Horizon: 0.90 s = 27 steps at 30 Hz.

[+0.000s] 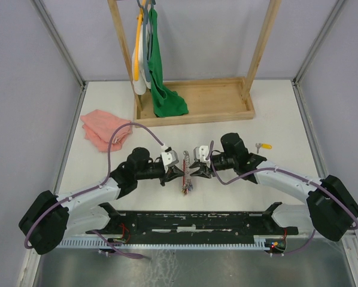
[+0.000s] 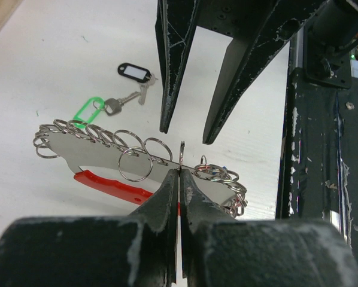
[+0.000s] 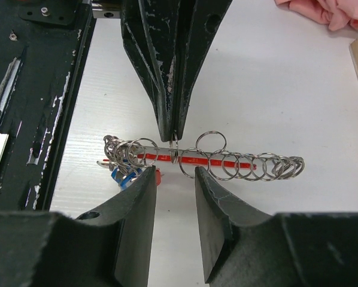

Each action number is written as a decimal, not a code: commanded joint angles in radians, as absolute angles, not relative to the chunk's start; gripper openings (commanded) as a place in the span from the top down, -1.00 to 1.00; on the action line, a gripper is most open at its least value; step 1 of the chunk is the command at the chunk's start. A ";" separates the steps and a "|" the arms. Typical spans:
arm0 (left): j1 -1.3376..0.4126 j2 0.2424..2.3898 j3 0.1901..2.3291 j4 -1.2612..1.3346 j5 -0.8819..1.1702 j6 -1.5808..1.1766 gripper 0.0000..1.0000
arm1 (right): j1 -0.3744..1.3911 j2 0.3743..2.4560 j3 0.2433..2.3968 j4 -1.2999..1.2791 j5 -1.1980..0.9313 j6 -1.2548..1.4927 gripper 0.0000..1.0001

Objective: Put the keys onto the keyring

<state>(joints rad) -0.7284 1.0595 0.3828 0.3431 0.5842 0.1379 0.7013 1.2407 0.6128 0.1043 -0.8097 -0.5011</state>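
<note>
Keyring (image 2: 101, 156) within closed left tool (image 2: 179, 172)

White table (image 1: 287, 119): pink cloth (image 1: 105, 130), wooden rack base (image 1: 215, 98), yellow-tagged key (image 1: 263, 145).

— How many loose keys on your screen?
— I count three: one black-tagged key (image 2: 134, 72), one green-tagged key (image 2: 89, 109), and one yellow-tagged key (image 1: 264, 145) out right.
— Anything else?
— One keyring (image 3: 215, 158), and one pink cloth (image 1: 105, 128) far left.
</note>
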 commanded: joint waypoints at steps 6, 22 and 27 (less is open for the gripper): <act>-0.761 1.090 0.463 0.286 0.548 0.220 0.95 | 0.706 1.313 0.666 0.167 -0.841 -0.490 0.21; -0.772 1.105 0.478 0.271 0.540 0.227 0.95 | 0.724 1.375 0.688 0.187 -0.874 -0.465 0.39; -0.773 1.099 0.479 0.272 0.537 0.227 0.95 | 0.727 1.390 0.692 0.177 -0.875 -0.468 0.51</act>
